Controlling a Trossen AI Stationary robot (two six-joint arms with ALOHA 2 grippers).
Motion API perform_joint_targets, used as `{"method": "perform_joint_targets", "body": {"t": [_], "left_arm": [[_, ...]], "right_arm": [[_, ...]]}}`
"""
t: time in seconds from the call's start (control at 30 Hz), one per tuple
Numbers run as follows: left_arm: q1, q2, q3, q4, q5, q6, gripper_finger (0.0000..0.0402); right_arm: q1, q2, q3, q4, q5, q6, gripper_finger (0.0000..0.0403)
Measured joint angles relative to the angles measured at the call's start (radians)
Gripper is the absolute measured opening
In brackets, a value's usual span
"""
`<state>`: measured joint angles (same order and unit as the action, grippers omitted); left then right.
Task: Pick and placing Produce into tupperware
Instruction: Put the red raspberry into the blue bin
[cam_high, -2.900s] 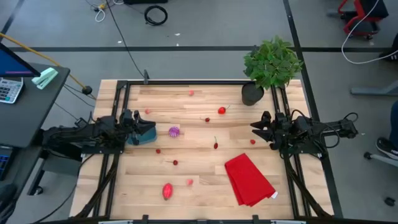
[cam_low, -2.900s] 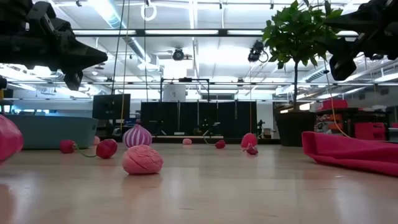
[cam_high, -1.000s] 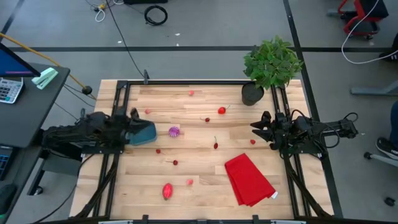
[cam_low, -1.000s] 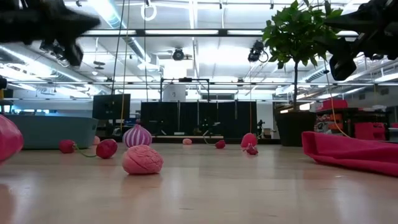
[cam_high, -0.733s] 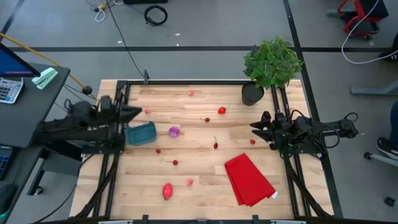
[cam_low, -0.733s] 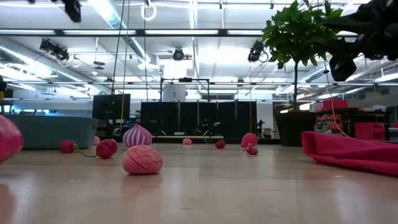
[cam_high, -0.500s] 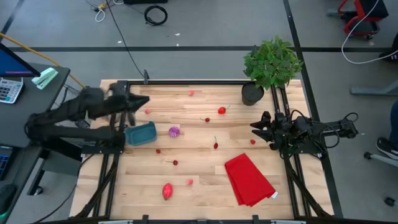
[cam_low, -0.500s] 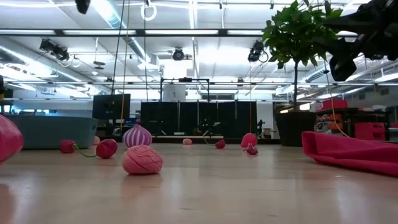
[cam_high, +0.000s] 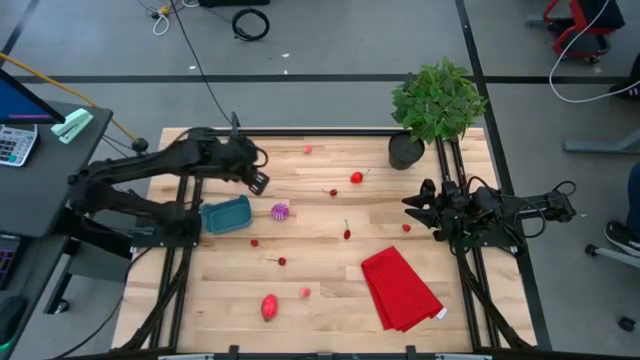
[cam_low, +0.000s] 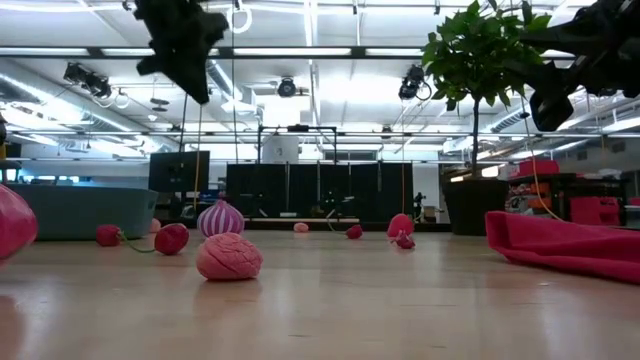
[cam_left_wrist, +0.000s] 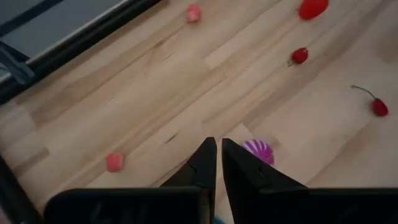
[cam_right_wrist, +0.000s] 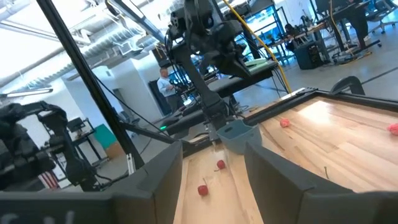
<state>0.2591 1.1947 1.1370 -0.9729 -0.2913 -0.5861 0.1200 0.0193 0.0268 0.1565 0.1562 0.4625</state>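
text: none legible | labels: none | signs: none

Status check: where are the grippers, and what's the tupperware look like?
Left gripper shut, empty, raised beyond the tupperware. Right gripper open, waiting at right edge. Tupperware looks empty; produce scattered on table. Nothing blocking.

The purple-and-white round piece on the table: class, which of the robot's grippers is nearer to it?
Left. The left gripper is raised close behind the purple-and-white round piece, near the tupperware; the right gripper waits far across the table.
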Motion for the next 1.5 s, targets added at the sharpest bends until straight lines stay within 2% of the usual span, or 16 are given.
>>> {"method": "perform_joint_targets", "body": {"t": [0.1,0.23,0.3,0.4,0.5,0.6,0.73,0.83,0.93,1.0,1.1,1.17,1.27,1.43,1.5], "left_arm": [[0.0,0.049,0.0,0.014,-0.001,-0.005,0.0042],[0.003,0.105,0.0,0.072,-0.001,0.075,0.0045],[0.003,0.139,0.0,0.146,-0.001,0.131,0.0044],[0.003,0.183,0.0,0.235,-0.001,0.22,0.004],[0.003,0.23,0.0,0.283,-0.001,0.295,0.0034],[0.0,0.258,0.0,0.286,-0.001,0.445,0.0026],[-0.018,0.266,0.002,0.282,-0.001,0.572,0.0017],[-0.03,0.266,0.023,0.281,0.0,0.592,0.0016],[-0.035,0.266,0.065,0.282,-0.001,0.598,0.002],[-0.038,0.266,0.095,0.283,-0.001,0.598,0.0022],[-0.038,0.266,0.142,0.282,-0.001,0.598,0.0021],[-0.039,0.266,0.172,0.265,-0.001,0.593,0.0018],[-0.038,0.265,0.215,0.199,-0.001,0.52,0.0014],[-0.038,0.264,0.228,0.119,0.0,0.443,0.0018],[-0.038,0.264,0.228,0.082,-0.001,0.44,0.0022]], "right_arm": [[0.0,0.0,0.0,0.0,0.004,0.0,0.0183],[0.0,0.0,0.0,0.001,0.178,-0.02,0.0183],[0.0,0.0,0.0,0.005,0.22,0.084,0.0183],[0.0,0.0,0.0,0.005,0.283,0.096,0.0183],[0.0,0.0,0.0,0.033,0.278,0.141,0.0183],[0.0,0.005,0.001,0.088,0.223,0.171,0.0183],[0.0,0.051,0.083,0.099,0.195,0.146,0.0183],[0.0,0.146,0.219,0.094,0.19,0.044,0.0183],[0.0,0.293,0.42,0.041,0.173,-0.08,0.0183],[0.0,0.41,0.583,-0.061,0.144,-0.155,0.0183],[0.001,0.595,0.825,-0.308,0.13,-0.211,0.0183],[0.0,0.716,0.973,-0.478,0.13,-0.195,0.0183],[0.0,0.884,1.151,-0.621,0.13,-0.122,0.0183],[0.0,1.108,1.386,-0.635,0.129,-0.002,0.0183],[-0.001,1.18,1.468,-0.631,0.13,-0.006,0.0183]]}}
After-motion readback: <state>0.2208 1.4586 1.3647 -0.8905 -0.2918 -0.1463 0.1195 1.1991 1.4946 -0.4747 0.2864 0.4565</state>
